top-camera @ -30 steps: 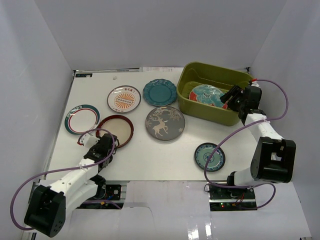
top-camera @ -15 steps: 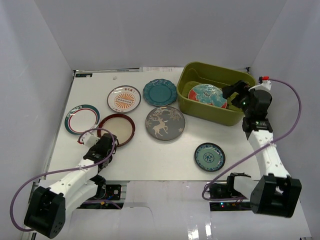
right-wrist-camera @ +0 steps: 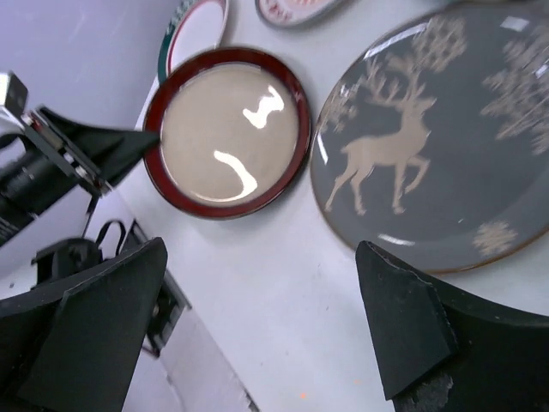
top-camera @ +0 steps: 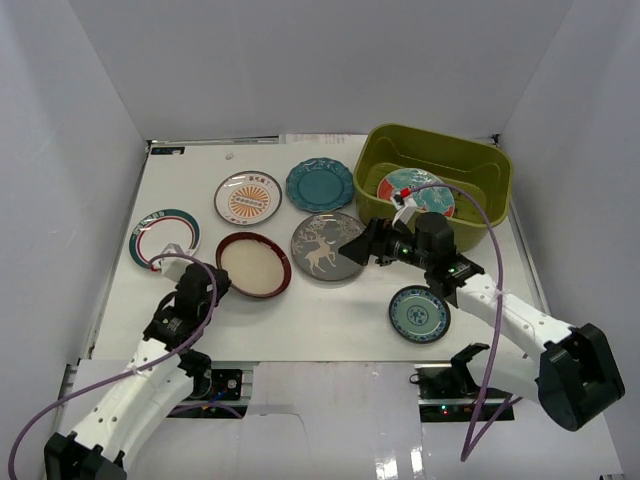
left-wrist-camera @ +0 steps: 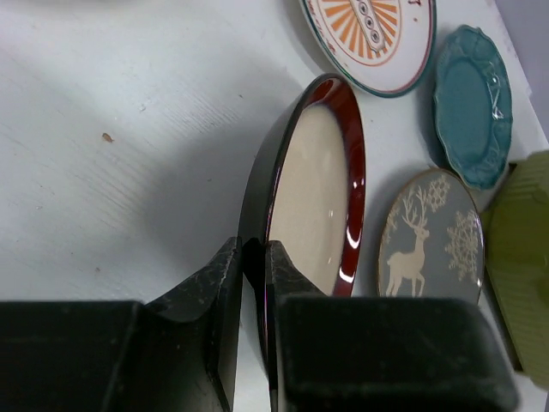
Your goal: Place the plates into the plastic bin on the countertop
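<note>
My left gripper (left-wrist-camera: 254, 257) is shut on the near rim of the dark-rimmed cream plate (left-wrist-camera: 313, 202), whose gripped edge is raised off the countertop (top-camera: 300, 315). From above, that left gripper (top-camera: 207, 284) sits at the left edge of the cream plate (top-camera: 257, 266). My right gripper (top-camera: 358, 246) hangs open over the near edge of the grey deer plate (top-camera: 328, 247), nothing between its fingers (right-wrist-camera: 403, 330). The olive plastic bin (top-camera: 470, 160) at the back right holds the red-teal floral plate (top-camera: 418, 192).
Lying flat on the countertop are the orange sunburst plate (top-camera: 248, 198), the scalloped teal plate (top-camera: 320, 184), the green-rimmed white plate (top-camera: 160, 240) and the small teal patterned plate (top-camera: 420, 313). White walls close in three sides.
My left gripper closed on the cream plate's rim and drew it a little to the right. My right arm left the bin, swung left over the deer plate, and opened wide.
</note>
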### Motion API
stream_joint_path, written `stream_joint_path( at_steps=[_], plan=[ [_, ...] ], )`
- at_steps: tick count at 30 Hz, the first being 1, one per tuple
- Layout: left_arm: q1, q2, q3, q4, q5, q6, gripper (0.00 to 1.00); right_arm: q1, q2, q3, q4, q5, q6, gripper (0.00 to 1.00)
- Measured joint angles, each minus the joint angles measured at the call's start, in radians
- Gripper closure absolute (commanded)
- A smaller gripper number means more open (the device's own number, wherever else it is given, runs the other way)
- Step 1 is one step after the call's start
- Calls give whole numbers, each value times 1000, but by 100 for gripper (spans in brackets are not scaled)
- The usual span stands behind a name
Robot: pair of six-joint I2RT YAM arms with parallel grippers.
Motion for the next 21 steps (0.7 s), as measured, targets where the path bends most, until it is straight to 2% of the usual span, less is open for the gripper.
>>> stream_joint_path(
  at_steps=[4, 10, 21],
  plan=[
    [-4, -57, 26, -62, 24, 43, 100, 76, 109, -3, 55, -51, 49, 9],
    [-4, -131, 37, -105, 27, 74, 100, 177, 290, 40, 131, -103, 108, 10],
    [-4, -228, 66, -126, 119, 84, 100, 229, 527, 105, 271, -125, 248, 10]
  ],
)
